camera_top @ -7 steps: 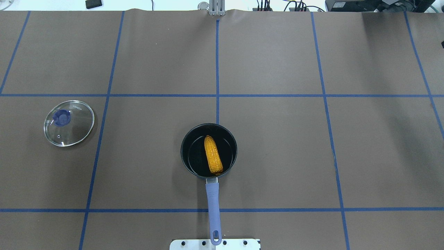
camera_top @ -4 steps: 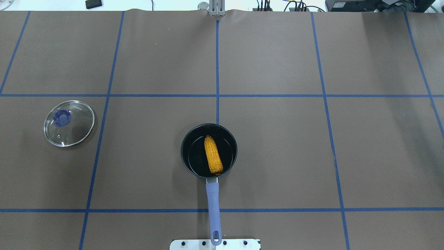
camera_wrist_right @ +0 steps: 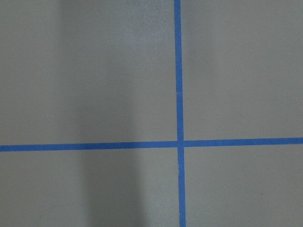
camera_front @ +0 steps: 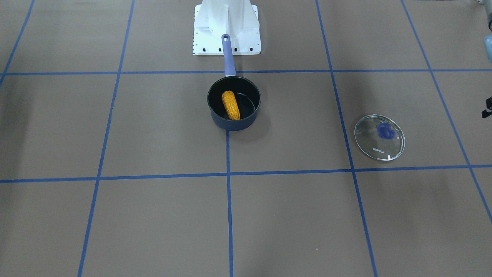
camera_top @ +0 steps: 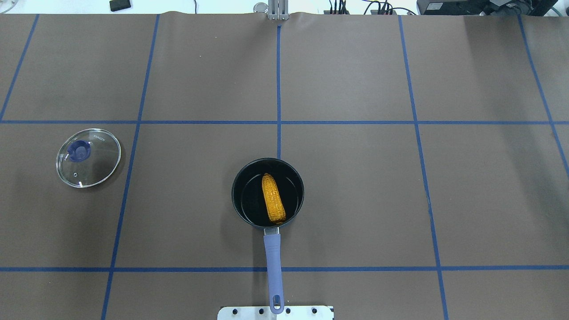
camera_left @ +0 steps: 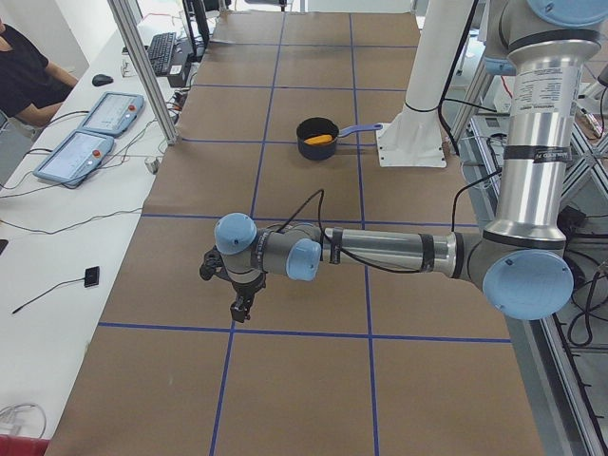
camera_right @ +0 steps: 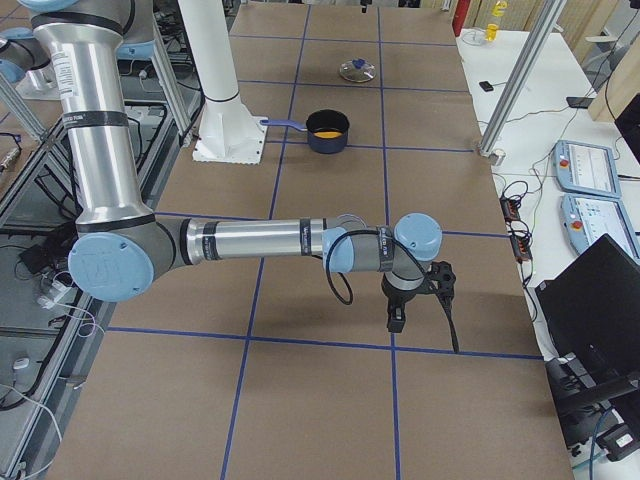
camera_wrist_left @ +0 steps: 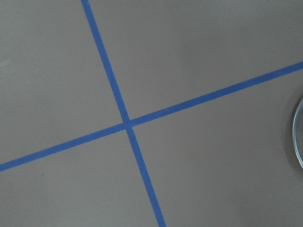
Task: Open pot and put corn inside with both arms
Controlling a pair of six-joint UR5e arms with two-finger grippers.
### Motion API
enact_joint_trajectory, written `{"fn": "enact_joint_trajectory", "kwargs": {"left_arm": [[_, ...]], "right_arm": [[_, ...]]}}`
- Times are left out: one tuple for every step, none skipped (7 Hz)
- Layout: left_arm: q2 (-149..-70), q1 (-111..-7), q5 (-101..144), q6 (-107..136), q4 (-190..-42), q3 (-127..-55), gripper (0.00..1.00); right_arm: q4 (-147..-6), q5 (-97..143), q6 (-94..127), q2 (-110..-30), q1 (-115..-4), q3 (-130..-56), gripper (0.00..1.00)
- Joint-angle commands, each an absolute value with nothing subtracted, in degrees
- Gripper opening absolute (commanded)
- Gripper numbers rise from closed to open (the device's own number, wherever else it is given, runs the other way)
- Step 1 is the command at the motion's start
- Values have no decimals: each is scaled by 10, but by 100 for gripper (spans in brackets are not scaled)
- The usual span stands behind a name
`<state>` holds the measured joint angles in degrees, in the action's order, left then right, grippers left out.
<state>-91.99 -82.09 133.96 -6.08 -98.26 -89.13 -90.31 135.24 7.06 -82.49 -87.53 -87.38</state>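
Two robot arms reach out low over a brown table (camera_top: 355, 178) that blue tape lines (camera_top: 278, 89) mark into large squares.

At the far left, the left arm (camera_left: 380, 252) lies almost level above the tabletop. The left gripper (camera_left: 240, 309) points down beside a tape line. It shows clearly only in the side view, so I cannot tell whether its jaws are apart or together. Its wrist camera looks straight down on a crossing of two tape lines. The curved rim of a glass lid (camera_wrist_left: 298, 132) just enters at the right edge of that view, so the lid is near these jaws but not between them.

The lid (camera_top: 88, 158) lies flat on the table with its blue knob (camera_top: 80, 151) facing up.

Further right, well apart from the jaws of both grippers and roughly between them along the table, stands the uncovered pot (camera_top: 244, 202). It is dark blue outside and black inside. The corn cob (camera_top: 273, 198) lies inside it, tapered end away from the robot. The pot's long purple-blue handle (camera_top: 272, 253) points back toward the robot, and its end reaches over the white base plate (camera_top: 240, 312).

At the far right, the right arm (camera_right: 250, 240) is stretched out in the same way. The right gripper (camera_right: 396, 318) points down near another tape crossing. Only the side view shows it, so I cannot tell how its jaws stand. Its wrist camera shows bare brown table and two crossing tape lines.
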Motion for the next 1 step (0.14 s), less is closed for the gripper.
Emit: {"fn": "enact_joint_trajectory", "kwargs": {"left_arm": [[-918, -822, 1339, -61, -982, -891, 99]], "right_arm": [[-903, 1350, 71, -834, -875, -888, 100]]}}
